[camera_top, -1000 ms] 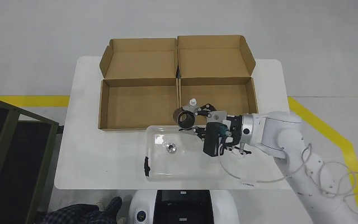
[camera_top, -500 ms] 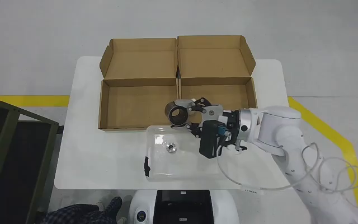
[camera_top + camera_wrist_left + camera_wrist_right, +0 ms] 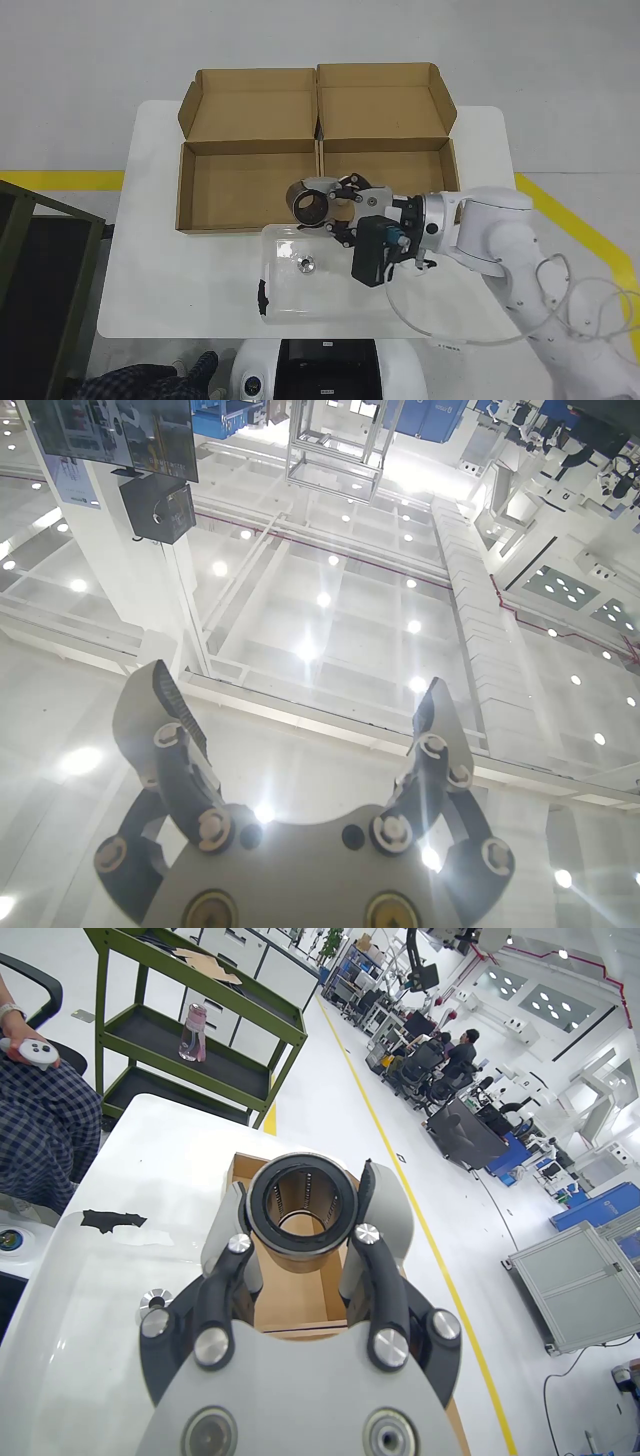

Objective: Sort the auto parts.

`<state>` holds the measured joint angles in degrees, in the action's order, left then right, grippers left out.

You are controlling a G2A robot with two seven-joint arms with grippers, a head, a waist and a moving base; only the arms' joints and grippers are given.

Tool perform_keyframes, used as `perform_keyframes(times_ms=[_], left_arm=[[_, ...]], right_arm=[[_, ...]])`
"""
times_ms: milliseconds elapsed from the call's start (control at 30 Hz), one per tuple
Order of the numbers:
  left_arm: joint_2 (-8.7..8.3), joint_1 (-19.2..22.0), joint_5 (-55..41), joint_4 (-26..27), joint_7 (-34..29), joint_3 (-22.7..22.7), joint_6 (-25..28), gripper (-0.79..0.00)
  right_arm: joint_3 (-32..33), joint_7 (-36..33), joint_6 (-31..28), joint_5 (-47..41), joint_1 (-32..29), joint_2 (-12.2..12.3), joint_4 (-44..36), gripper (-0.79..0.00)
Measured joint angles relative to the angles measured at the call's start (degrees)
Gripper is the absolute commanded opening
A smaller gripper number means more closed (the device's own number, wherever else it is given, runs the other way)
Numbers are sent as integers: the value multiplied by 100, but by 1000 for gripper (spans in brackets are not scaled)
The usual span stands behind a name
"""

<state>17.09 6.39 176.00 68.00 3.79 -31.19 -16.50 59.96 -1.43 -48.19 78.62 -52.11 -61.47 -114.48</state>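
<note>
My right gripper (image 3: pixel 318 205) (image 3: pixel 300 1208) is shut on a metal bearing sleeve (image 3: pixel 309 204) (image 3: pixel 301 1212), a short hollow cylinder with black end rings. It hangs over the near right corner of the left cardboard box (image 3: pixel 230 190), just beyond the clear plastic tray (image 3: pixel 290 300). A small round metal part (image 3: pixel 305 265) (image 3: pixel 155 1301) lies in the tray. The right cardboard box (image 3: pixel 420 170) stands beside the left one. My left gripper (image 3: pixel 300 720) points up at the ceiling, open and holding nothing.
Both boxes have their lids folded back toward the table's far edge. A black scrap (image 3: pixel 112 1220) sits on the tray's left rim. A green shelf cart (image 3: pixel 40 260) stands left of the table (image 3: pixel 160 280). A white cable (image 3: pixel 450 325) loops near the table's front right.
My right gripper has carried the bearing sleeve leftward, from above the right box's near edge to over the left box's near right corner.
</note>
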Motion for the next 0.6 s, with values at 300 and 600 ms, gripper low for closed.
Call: perform_keyframes(times_ms=[300, 600], left_arm=[[0, 0, 0, 0, 0, 0, 0, 0], [0, 0, 0, 0, 0, 0, 0, 0]], right_arm=[[-381, 102, 33, -10, 72, -80, 338, -785], [-1050, 160, 135, 168, 324, -249, 1005, -785]])
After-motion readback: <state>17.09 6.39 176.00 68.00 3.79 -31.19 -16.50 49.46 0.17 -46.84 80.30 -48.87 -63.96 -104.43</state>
